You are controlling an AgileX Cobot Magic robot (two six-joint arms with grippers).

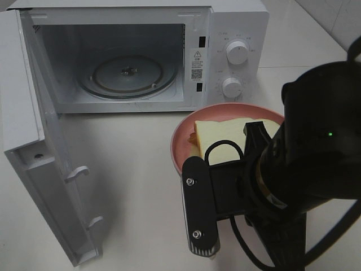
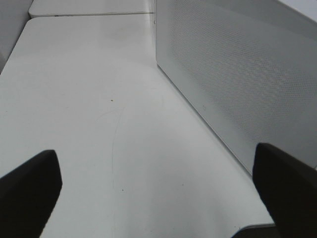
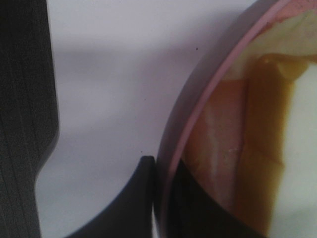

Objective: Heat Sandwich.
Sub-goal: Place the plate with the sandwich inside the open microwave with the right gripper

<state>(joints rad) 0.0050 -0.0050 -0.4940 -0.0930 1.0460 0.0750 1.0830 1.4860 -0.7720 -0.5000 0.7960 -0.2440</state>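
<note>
The sandwich (image 1: 223, 132), pale square bread with a tan crust, lies on a round pink plate (image 1: 181, 138) in front of the microwave's control panel. My right arm (image 1: 304, 169) looms over the plate's near side and hides part of it. In the right wrist view my right gripper (image 3: 161, 198) is shut on the pink plate's rim (image 3: 208, 89), one dark finger on each side, with the sandwich (image 3: 297, 124) and its orange filling just inside the rim. My left gripper (image 2: 158, 198) stands open over bare table, holding nothing.
The white microwave (image 1: 237, 34) stands at the back with its door (image 1: 34, 141) swung wide open to the left and its glass turntable (image 1: 127, 73) bare. A white perforated panel (image 2: 237, 74) rises beside my left gripper. The table (image 1: 130, 169) is white.
</note>
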